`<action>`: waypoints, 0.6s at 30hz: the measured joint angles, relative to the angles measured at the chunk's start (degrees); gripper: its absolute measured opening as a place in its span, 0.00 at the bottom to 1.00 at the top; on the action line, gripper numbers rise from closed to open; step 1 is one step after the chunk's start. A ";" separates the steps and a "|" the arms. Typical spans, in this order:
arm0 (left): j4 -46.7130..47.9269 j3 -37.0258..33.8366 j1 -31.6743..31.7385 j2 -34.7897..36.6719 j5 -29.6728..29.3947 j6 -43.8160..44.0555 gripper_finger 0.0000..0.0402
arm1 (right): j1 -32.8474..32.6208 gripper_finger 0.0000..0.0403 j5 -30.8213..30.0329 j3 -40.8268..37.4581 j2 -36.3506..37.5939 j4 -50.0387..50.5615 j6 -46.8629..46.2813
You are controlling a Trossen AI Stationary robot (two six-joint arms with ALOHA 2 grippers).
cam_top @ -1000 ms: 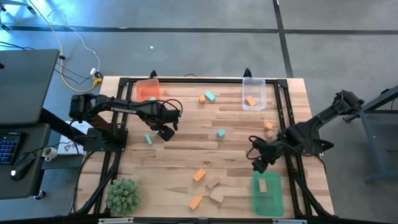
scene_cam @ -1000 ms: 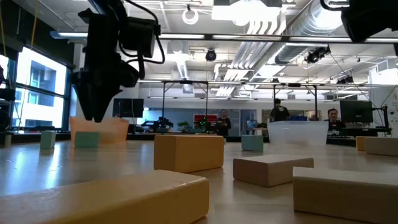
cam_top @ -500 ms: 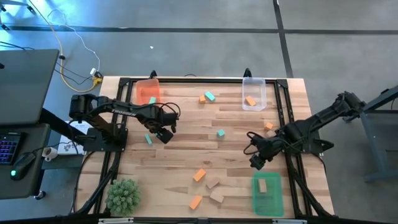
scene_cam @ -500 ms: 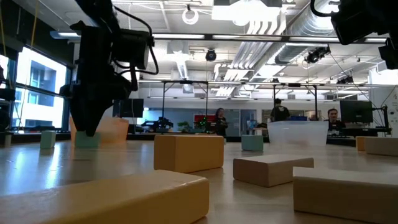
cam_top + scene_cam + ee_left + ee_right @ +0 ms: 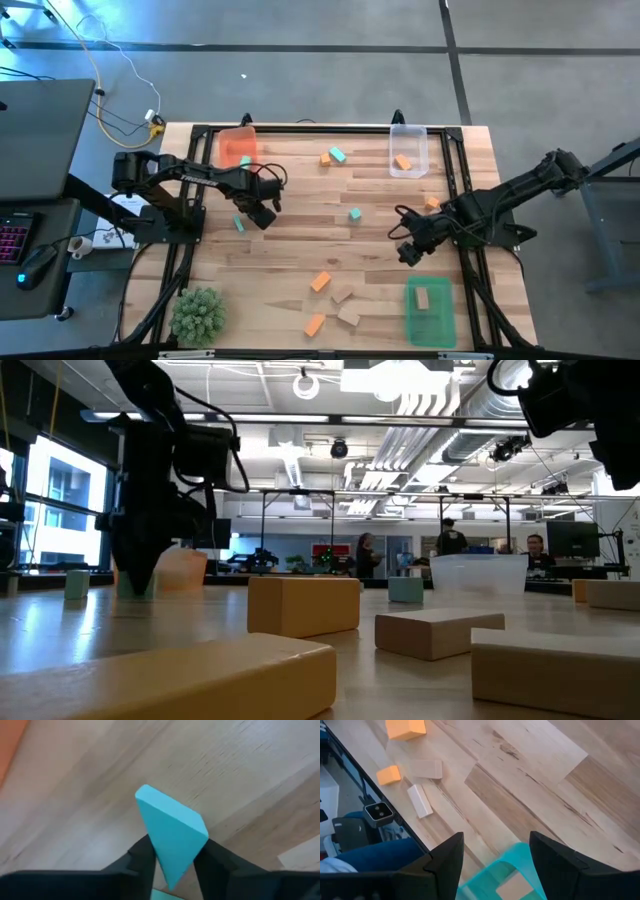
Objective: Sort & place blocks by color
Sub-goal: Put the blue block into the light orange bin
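My left gripper [image 5: 250, 217] [image 5: 174, 851] is low over the table's left half, closing on a teal wedge block [image 5: 238, 223] [image 5: 170, 827]. In the low view it reaches down to the tabletop [image 5: 135, 575]. My right gripper [image 5: 406, 252] [image 5: 496, 837] hovers open and holds nothing, just beyond the far end of the green tray [image 5: 430, 318], in which a tan block [image 5: 422, 298] lies. Loose blocks rest flat on the table: teal [image 5: 354, 214], orange [image 5: 320, 282] and tan [image 5: 343, 296]. One orange block [image 5: 402, 162] lies in the clear tray [image 5: 408, 140]. My left gripper has the teal wedge's narrow end [image 5: 172, 865] between its two fingers [image 5: 142, 862], still closing, coming from almost straight above. The wedge's wider end sticks out past the fingertips. Whether its underside is still on the table, I cannot tell.
The orange tray [image 5: 238, 148] is at the far left, with something teal in it. A spiky green plant [image 5: 197, 313] stands at the near left corner. Black frame rails run along the table's sides. More orange and tan blocks [image 5: 349, 317] lie near the near edge.
My left gripper has moved toward the table's left edge and down onto the teal wedge, which has stayed in place. My right gripper has drifted away from the green tray, toward the far edge and slightly left.
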State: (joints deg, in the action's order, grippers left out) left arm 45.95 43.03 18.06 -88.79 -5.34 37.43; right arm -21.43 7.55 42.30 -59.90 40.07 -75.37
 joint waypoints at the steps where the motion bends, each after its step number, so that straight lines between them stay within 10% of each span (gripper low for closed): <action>1: -0.29 0.00 0.17 0.00 0.00 -0.69 0.21 | 0.20 0.53 0.02 0.00 0.00 0.00 -0.01; 18: -4.15 0.37 0.35 -0.02 2.60 -5.33 0.03 | 4.18 0.53 -0.18 0.00 0.00 -1.41 1.93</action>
State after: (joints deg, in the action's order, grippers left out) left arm 41.80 43.40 18.41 -88.82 -2.74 32.10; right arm -17.25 7.38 42.30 -59.90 38.67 -73.44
